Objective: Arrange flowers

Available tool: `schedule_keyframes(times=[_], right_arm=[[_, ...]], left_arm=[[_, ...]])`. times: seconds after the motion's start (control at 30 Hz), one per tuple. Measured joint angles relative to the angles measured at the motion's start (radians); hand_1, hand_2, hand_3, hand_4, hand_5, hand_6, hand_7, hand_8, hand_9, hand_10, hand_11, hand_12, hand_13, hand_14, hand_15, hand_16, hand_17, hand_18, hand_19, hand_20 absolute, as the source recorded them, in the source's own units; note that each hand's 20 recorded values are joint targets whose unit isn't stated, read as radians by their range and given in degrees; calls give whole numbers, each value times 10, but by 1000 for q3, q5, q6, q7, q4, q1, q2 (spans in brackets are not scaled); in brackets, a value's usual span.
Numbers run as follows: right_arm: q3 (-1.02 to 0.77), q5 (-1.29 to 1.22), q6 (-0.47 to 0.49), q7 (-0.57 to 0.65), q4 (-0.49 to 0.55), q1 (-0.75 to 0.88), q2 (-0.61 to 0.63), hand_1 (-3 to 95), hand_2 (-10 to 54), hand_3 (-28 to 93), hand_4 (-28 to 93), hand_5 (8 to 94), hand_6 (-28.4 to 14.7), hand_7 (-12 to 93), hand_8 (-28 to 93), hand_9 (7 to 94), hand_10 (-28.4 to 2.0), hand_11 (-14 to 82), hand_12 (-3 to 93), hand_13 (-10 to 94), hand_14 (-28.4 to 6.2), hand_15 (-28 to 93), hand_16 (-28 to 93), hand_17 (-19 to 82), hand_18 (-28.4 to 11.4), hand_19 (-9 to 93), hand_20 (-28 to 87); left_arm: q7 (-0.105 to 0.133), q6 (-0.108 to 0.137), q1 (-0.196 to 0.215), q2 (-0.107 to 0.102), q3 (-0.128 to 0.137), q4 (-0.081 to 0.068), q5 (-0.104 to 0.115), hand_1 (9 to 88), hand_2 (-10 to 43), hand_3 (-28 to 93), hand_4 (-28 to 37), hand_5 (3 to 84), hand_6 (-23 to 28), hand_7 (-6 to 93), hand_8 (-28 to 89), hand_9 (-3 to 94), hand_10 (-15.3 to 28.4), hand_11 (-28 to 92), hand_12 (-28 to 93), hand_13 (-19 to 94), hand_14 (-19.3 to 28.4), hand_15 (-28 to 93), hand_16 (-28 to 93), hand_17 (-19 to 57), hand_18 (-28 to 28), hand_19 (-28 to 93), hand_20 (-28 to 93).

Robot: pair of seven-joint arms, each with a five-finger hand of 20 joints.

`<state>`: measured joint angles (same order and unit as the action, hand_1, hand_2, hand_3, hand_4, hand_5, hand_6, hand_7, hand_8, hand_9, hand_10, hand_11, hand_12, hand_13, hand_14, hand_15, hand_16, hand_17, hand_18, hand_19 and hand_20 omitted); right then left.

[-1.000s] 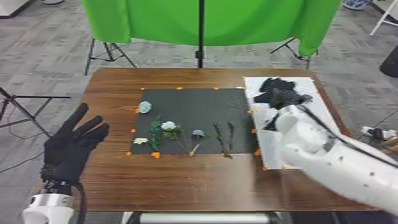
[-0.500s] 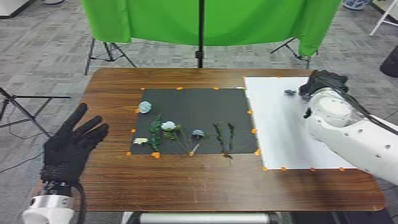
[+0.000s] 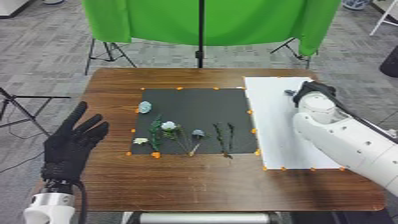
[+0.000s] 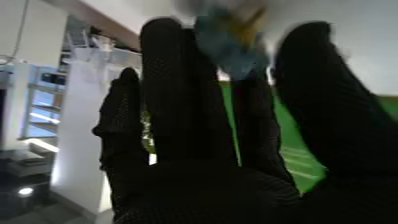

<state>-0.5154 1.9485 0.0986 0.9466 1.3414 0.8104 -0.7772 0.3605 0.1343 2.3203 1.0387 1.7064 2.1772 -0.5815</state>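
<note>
Brown table (image 3: 178,185), flowers (image 3: 169,126) on mat (image 3: 191,107)

You can pass along the near strip of the brown table (image 3: 200,185), or over the white sheet (image 3: 276,130) between the black mat (image 3: 195,102) and right arm (image 3: 342,136). Flower stems (image 3: 155,134) obstruct the mat's near half; the right hand (image 3: 314,90) blocks the sheet's far right.

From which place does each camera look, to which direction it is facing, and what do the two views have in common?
Head view: on the robot's head, facing forward and down at the brown wooden table; the left hand and right hand show.
Right wrist view: on the right arm's wrist, looking along the right hand's black-gloved fingers towards a blue flower.
Shared: the right hand, the blue flower and the green cloth.
</note>
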Motion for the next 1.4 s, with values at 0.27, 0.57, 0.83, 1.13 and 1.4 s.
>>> schedule_keyframes(times=[0.27,0.57,0.83,1.13,1.4], right_arm=[[46,59,-222,-28,8,35,23,630,-95,638,-283,872,27,181,11,936,-48,109,331,835,10,515,322,385,-162,847,444],[207,132,-437,-188,150,4,78,582,-95,706,-283,849,26,202,18,934,-62,105,365,780,-5,592,320,344,-172,862,455],[170,154,-343,-335,346,-4,15,560,-95,726,-283,835,34,222,4,893,-60,172,389,700,-25,666,305,286,-191,855,474],[144,213,-267,-329,358,91,-75,534,-95,722,-283,803,31,207,-12,826,-69,161,357,616,-41,655,280,212,-198,785,465],[148,241,-201,-323,375,146,-75,416,-95,829,-283,683,38,182,-127,660,-107,293,162,532,-100,710,150,168,-208,765,478]], left_arm=[[-2,0,-5,2,0,0,-1,231,63,774,-282,317,47,125,-107,320,196,213,122,236,284,482,-66,-49,284,416,457],[-2,0,12,5,18,8,-1,232,63,772,-283,316,46,125,-107,320,196,212,122,236,284,480,-66,-49,284,415,456],[-11,-1,11,12,17,8,-7,232,65,771,-282,315,46,122,-105,319,195,209,123,234,284,476,-65,-49,284,416,454],[-25,0,11,14,21,8,-7,231,65,772,-282,317,48,120,-104,320,195,209,124,235,284,475,-63,-50,284,416,452],[-28,-3,10,17,21,8,-7,231,63,773,-282,318,48,120,-104,321,196,208,125,235,284,474,-62,-50,284,417,450]])
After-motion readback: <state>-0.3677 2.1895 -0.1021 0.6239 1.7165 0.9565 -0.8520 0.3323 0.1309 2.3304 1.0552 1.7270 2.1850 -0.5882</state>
